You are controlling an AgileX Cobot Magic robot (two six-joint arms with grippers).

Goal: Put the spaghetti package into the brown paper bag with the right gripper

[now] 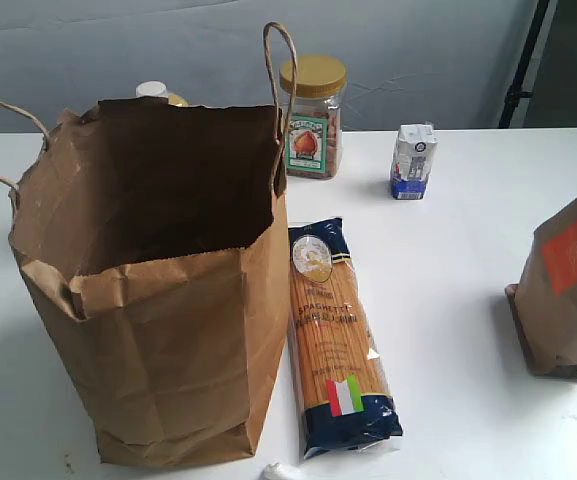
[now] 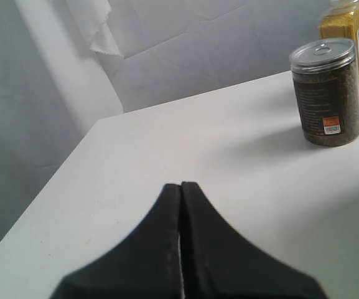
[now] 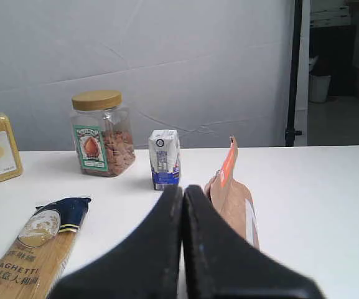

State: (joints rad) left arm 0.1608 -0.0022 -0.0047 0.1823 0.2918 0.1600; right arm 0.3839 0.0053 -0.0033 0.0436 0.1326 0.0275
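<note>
The spaghetti package (image 1: 340, 340) lies flat on the white table (image 1: 468, 400), just beside the right side of the brown paper bag (image 1: 168, 330). Its flag-marked end is nearest the exterior camera and its gold emblem is toward the far side. The bag stands upright with its mouth open and one cord handle raised. Behind the package stand a gold-lidded nut jar (image 1: 312, 118) and a small carton (image 1: 413, 162); a brown pouch (image 1: 568, 300) with an orange label stands well apart to the right. The right gripper (image 3: 183, 193) has its black fingers pressed together on nothing, above table height, short of the package and pouch. The left gripper (image 2: 181, 187) is likewise closed and empty, with a dark jar (image 2: 326, 93) and a yellow jar (image 2: 353, 37) beyond it.
</note>
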